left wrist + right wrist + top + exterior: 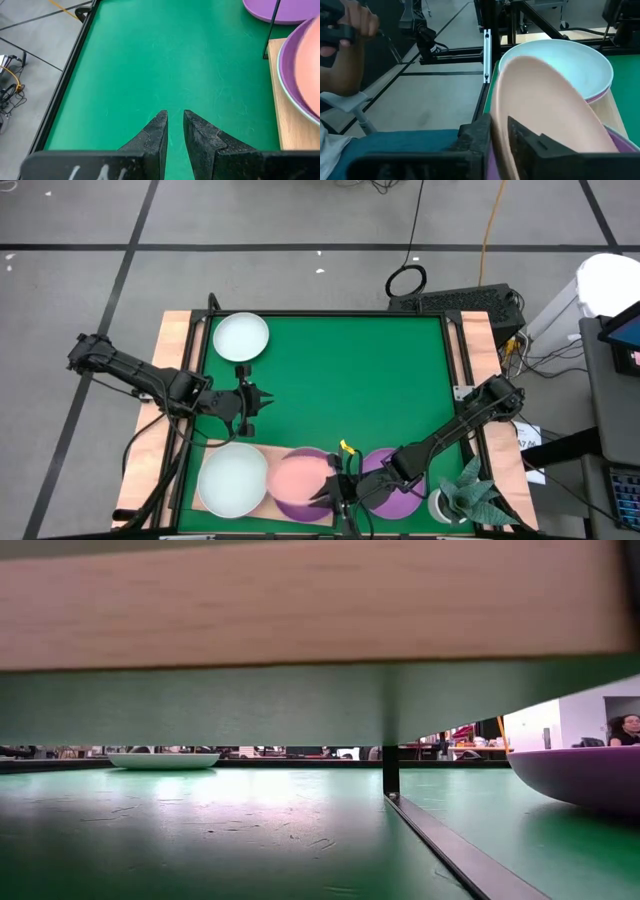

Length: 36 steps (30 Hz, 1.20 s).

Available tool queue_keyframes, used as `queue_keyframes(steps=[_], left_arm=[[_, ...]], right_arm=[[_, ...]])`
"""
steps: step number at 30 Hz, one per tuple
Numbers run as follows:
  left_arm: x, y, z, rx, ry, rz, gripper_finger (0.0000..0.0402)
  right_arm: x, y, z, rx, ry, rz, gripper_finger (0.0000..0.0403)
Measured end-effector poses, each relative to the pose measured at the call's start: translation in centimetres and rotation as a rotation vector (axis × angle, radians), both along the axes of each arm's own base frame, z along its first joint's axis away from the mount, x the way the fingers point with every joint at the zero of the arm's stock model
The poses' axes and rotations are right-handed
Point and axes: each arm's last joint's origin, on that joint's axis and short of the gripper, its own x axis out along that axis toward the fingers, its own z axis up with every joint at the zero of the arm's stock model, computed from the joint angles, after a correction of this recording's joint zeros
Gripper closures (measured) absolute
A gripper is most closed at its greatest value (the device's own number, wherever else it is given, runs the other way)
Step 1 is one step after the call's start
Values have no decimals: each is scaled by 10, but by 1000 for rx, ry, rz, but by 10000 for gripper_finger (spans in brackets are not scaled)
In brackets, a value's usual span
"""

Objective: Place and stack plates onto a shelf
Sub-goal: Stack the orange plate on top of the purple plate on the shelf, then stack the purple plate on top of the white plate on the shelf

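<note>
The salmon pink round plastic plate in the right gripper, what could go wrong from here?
1. The salmon pink round plastic plate sits tilted on the purple round plate, its rim between the right gripper's fingers; on release it might slide off-centre.
2. It overlaps the pale mint round plate beside it, so it could nudge that one when settling.

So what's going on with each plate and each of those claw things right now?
Salmon pink plate: on a purple plate on the shelf, its rim between the right gripper's fingers.
Purple plate: flat on the green mat, beside the shelf.
White plate: alone at the mat's far corner.
Second white plate: on the shelf.
Right gripper: at the pink plate's rim.
Left gripper: over bare mat, holding nothing, fingers slightly apart.
</note>
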Motion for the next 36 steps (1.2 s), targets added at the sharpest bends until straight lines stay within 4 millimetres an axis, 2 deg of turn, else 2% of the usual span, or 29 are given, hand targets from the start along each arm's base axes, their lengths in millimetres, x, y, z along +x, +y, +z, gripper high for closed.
queue_keyframes(steps=[6, 14, 16, 20, 24, 29, 36], left_arm=[[0, 0, 0, 0, 0, 0, 335], [0, 0, 0, 0, 0, 0, 335], [0, 0, 0, 0, 0, 0, 335], [0, 0, 0, -3, -1, 2, 335], [0, 0, 0, -4, -2, 2, 335], [0, 0, 0, -11, -3, 6, 335], [0, 0, 0, -30, -9, 18, 335]], right_arm=[[0, 0, 0, 2, 2, 7, 318], [0, 4, 5, 57, -30, 97, 307], [-2, 3, 9, 44, -44, 106, 307], [-12, -1, 30, 20, -74, 112, 308], [-33, -9, 53, -52, -58, 51, 308], [-72, -19, 73, -106, 62, -51, 308], [-112, -20, 68, -127, 276, -138, 308]])
